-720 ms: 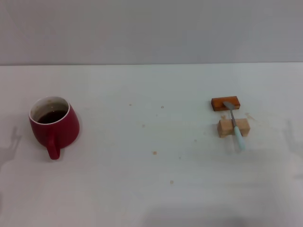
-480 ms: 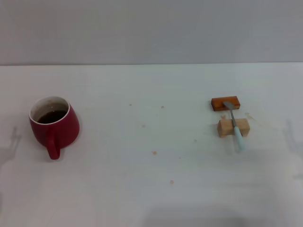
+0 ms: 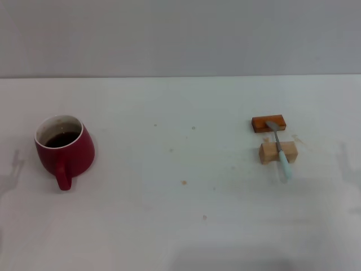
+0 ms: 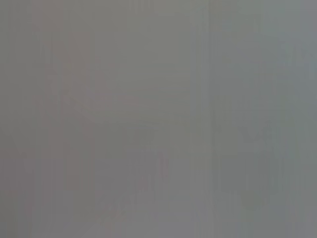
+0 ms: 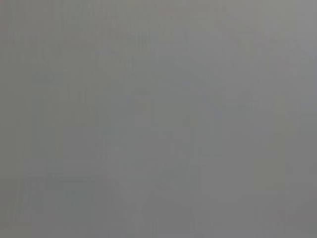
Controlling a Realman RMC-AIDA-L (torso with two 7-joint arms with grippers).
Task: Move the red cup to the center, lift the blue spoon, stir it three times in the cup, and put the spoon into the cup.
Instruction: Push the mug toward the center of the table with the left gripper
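Note:
The red cup [image 3: 63,149] stands upright at the left of the white table [image 3: 180,214] in the head view, its handle toward the front and dark liquid inside. The blue spoon [image 3: 278,148] lies at the right, propped across a pale wooden block [image 3: 277,152], with its grey bowl resting on an orange-brown block [image 3: 268,123]. Neither gripper shows in the head view; only faint shadows fall at the table's left and right edges. Both wrist views show plain grey with nothing in them.
A grey wall [image 3: 180,34] runs along the far edge of the table. Small brown specks dot the middle of the table [image 3: 184,182].
The faint shadows at the left and right edges of the table have shifted slightly. The cup, the spoon and the blocks have not moved.

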